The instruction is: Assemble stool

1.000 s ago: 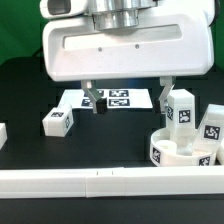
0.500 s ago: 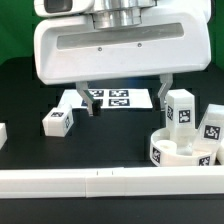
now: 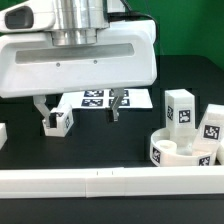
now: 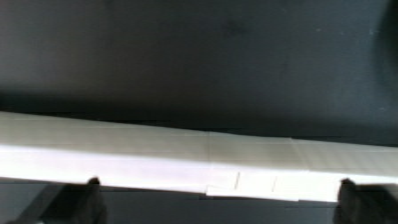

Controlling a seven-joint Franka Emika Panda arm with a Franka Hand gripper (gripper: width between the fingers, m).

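My gripper (image 3: pixel 80 110) hangs open and empty above the black table, its fingers (image 3: pixel 116 104) wide apart. One small white stool leg (image 3: pixel 59 121) with a tag lies on the table just beside the finger at the exterior view's left. The round disc seat (image 3: pixel 180 153) sits at the exterior view's right, with two tagged legs (image 3: pixel 179 108) (image 3: pixel 212 125) standing in it. In the wrist view the fingertips (image 4: pixel 82 192) show as dark tips at the picture's edge, wide apart, with nothing between them.
A long white border rail (image 3: pixel 110 183) runs along the table's front edge; it also crosses the lower part of the wrist view (image 4: pixel 196 155). The marker board (image 3: pixel 100 99) lies flat behind the gripper. A white piece (image 3: pixel 3 133) sits at the exterior view's left edge.
The gripper has moved toward the exterior view's left, away from the seat and over to the lying leg. It stays open. The parts have not moved.
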